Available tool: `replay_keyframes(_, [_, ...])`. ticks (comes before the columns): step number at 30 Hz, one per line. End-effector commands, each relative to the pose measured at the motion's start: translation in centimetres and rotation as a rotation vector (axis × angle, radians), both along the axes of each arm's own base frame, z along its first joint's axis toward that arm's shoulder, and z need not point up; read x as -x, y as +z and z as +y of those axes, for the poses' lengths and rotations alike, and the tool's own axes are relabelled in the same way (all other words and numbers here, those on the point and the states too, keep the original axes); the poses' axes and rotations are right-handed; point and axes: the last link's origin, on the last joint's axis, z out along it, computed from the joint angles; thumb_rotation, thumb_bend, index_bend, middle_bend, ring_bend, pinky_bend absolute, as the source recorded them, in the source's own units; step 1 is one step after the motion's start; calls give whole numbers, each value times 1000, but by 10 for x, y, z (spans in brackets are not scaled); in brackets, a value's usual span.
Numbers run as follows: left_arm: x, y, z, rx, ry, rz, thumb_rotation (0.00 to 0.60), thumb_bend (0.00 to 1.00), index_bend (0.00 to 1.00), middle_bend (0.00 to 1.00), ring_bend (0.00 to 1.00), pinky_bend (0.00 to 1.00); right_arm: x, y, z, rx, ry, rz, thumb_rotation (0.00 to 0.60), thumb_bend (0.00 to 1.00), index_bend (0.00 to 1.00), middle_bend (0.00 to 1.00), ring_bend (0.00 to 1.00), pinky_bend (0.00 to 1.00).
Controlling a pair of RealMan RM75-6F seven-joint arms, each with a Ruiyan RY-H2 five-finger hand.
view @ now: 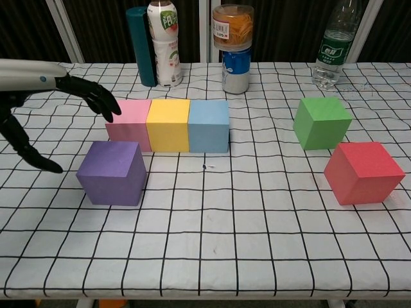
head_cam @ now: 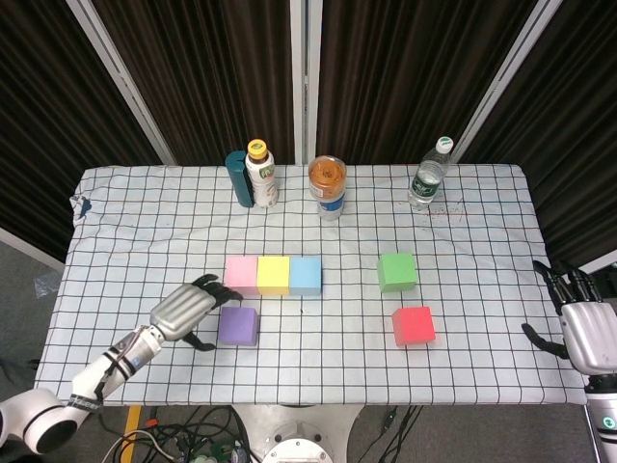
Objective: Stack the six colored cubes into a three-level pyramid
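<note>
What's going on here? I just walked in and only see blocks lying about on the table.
A two-armed robot is building a cube pyramid. The pink cube, yellow cube and blue cube sit in a row as the base. The left hand, open, hovers beside the purple cube, probably about to grasp it. The green cube and red cube lie loose. The right hand waits open past the table's edge.

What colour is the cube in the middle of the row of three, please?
Yellow: the middle cube sits between pink and blue ones, clearest in the chest view.
</note>
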Motion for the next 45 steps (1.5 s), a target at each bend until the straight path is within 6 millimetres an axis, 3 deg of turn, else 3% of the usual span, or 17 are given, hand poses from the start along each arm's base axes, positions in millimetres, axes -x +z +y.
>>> replay_keyframes(1, [1,-12,-1,-7,0,32,600,9,178,199,162,104,1,0,1,1,-1,-1,600,161,0,170,0,117])
replay_keyframes(13, [-1,-33,-1,-94,-92,167,600,9,206,203,143,104,1,2,3,4,8,-6,600,160,0,170,0,116])
replay_keyframes(29, [-9,-50,-6,-60,-90,149,600,8,219,259,144,104,0,1,4,4,8,0,600,160,0,170,0,117])
replay_keyframes(35, [-9,-54,-5,-89,-105,135,600,21,289,374,201,104,0,2,6,7,6,0,600,160,0,170,0,117])
replay_keyframes(40, [-12,-46,-6,-104,-107,93,600,60,340,455,279,105,-2,2,5,7,14,1,600,161,0,170,0,117])
replay_keyframes(45, [-27,-20,-2,-116,-106,32,600,60,343,462,282,107,-4,1,5,3,23,0,600,161,0,170,0,117])
